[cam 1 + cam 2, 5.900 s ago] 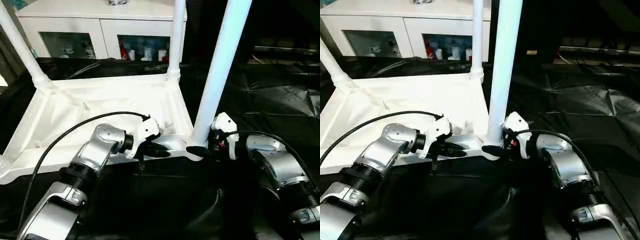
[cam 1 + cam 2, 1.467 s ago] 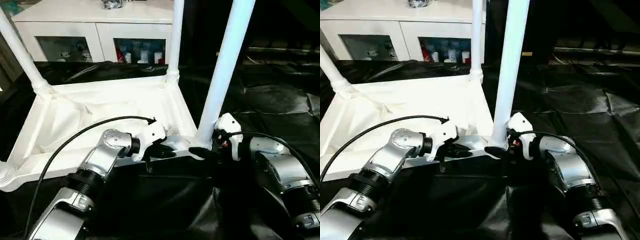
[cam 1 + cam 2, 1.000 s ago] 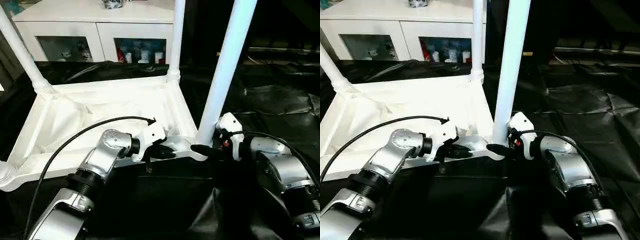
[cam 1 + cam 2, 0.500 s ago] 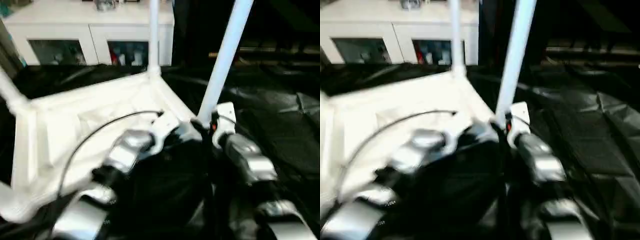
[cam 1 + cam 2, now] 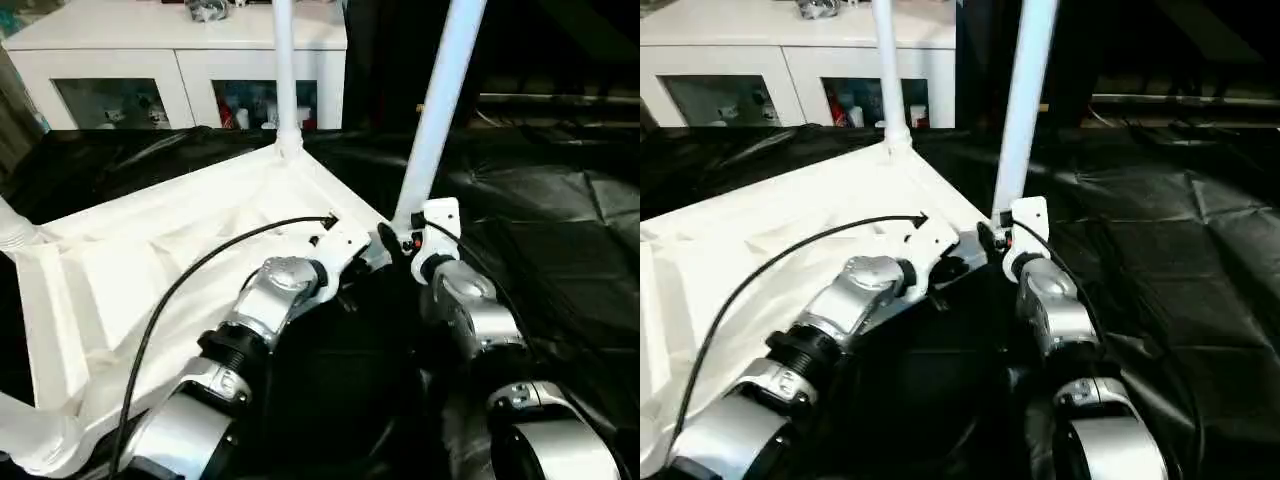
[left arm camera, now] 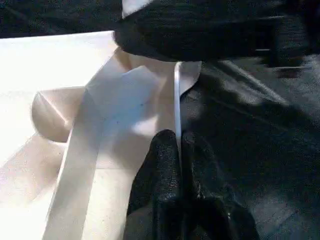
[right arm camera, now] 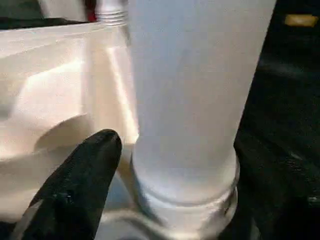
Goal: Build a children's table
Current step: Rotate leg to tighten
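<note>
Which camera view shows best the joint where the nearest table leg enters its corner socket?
The right wrist view: the leg and its collar in the socket show large. The eye views show the whole leg, its base partly behind the right gripper. The left wrist view shows the table rim.

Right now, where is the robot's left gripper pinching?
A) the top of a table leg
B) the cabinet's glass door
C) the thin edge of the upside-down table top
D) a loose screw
C: the left gripper has its black fingers shut on the table top rim.
</note>
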Motion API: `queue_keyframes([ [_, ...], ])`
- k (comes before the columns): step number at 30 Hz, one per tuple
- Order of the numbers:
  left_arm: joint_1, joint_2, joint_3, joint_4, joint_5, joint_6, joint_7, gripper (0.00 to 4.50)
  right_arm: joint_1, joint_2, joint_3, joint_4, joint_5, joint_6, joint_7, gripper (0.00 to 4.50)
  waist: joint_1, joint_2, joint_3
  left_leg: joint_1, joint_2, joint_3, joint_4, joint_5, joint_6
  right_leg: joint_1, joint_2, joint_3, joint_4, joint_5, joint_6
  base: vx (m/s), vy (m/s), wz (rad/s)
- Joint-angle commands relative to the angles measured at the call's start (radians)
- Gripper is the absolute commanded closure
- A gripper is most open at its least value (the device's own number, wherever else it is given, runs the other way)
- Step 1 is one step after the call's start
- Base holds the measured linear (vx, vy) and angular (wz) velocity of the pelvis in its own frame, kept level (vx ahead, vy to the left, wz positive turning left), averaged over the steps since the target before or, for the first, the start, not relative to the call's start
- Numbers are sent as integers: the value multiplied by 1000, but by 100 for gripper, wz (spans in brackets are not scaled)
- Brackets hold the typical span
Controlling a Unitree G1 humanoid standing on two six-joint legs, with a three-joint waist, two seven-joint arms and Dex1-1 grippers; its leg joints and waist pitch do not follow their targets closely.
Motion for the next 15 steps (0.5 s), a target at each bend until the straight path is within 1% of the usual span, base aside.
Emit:
queue_keyframes([
  [1, 2, 25, 19, -12, -27, -75, -51, 450, 19, -48, 36, -79, 17, 21, 133, 49, 6, -24, -65, 14, 54, -31, -66, -199, 85, 46, -66, 43, -83, -256, -193, 0, 0, 0],
  [2, 2, 28, 20, -12, -28, -76, -56, 450, 24, -58, 43, -89, 17, 26, 153, 49, 10, -23, -64, 16, 55, -31, -64, -189, 94, 46, -64, 42, -82, -233, -199, 0, 0, 0],
  [4, 9, 55, 19, -21, -42, -88, -119, 450, 50, -118, 90, -138, 6, 35, 268, 49, 11, -21, -68, 13, 57, -31, -61, -162, 103, 50, -64, 42, -72, -180, -214, 0, 0, 0],
  [5, 14, 72, 15, -28, -49, -102, -155, 450, 71, -155, 112, -175, 15, 55, 346, 49, 10, -17, -68, 12, 57, -30, -61, -154, 111, 49, -63, 41, -70, -153, -228, 0, 0, 0],
  [6, 19, 87, 12, -35, -59, -111, -189, 450, 89, -185, 130, -203, 21, 61, 405, 49, 12, -20, -67, 12, 56, -30, -59, -158, 121, 53, -63, 41, -69, -134, -235, 0, 0, 0],
  [7, 24, 99, 8, -44, -68, -117, -223, 450, 105, -213, 145, -231, 28, 75, 457, 49, 13, -20, -68, 11, 58, -31, -59, -153, 123, 54, -65, 42, -66, -122, -239, 0, 0, 0],
  [8, 33, 119, -1, -62, -84, -127, -284, 450, 124, -247, 161, -268, 39, 92, 523, 49, 15, -20, -69, 14, 59, -31, -57, -147, 132, 54, -63, 41, -63, -101, -250, 0, 0, 0],
  [9, 34, 123, -2, -65, -86, -129, -296, 450, 126, -252, 163, -273, 41, 94, 532, 49, 17, -19, -69, 12, 60, -29, -56, -140, 140, 54, -63, 41, -60, -85, -262, 0, 0, 0],
  [10, 40, 135, -10, -75, -92, -130, -331, 450, 130, -262, 165, -282, 44, 99, 553, 49, 18, -18, -68, 12, 60, -29, -57, -142, 140, 52, -63, 40, -61, -89, -266, 0, 0, 0],
  [11, 51, 154, -22, -95, -107, -132, -395, 450, 132, -273, 163, -296, 50, 108, 580, 49, 17, -19, -68, 13, 62, -28, -57, -152, 136, 51, -64, 40, -61, -105, -269, 0, 0, 0],
  [12, 54, 157, -24, -101, -111, -133, -409, 450, 133, -275, 162, -299, 52, 110, 585, 49, 17, -18, -66, 14, 63, -29, -60, -167, 126, 50, -65, 40, -64, -134, -271, 0, 0, 0],
  [13, 64, 170, -27, -123, -128, -127, -453, 450, 132, -283, 162, -308, 63, 125, 607, 49, 16, -20, -65, 15, 63, -28, -60, -175, 120, 48, -65, 40, -65, -149, -271, 0, 0, 0],
  [14, 68, 175, -28, -134, -136, -122, -470, 450, 132, -287, 163, -312, 68, 133, 618, 49, 19, -18, -65, 18, 65, -28, -61, -183, 110, 47, -65, 41, -66, -166, -272, 0, 0, 0],
  [15, 72, 179, -26, -143, -143, -113, -485, 450, 132, -294, 169, -318, 69, 140, 634, 49, 19, -19, -63, 18, 67, -28, -63, -193, 102, 46, -64, 42, -67, -178, -269, 0, 0, 0],
])
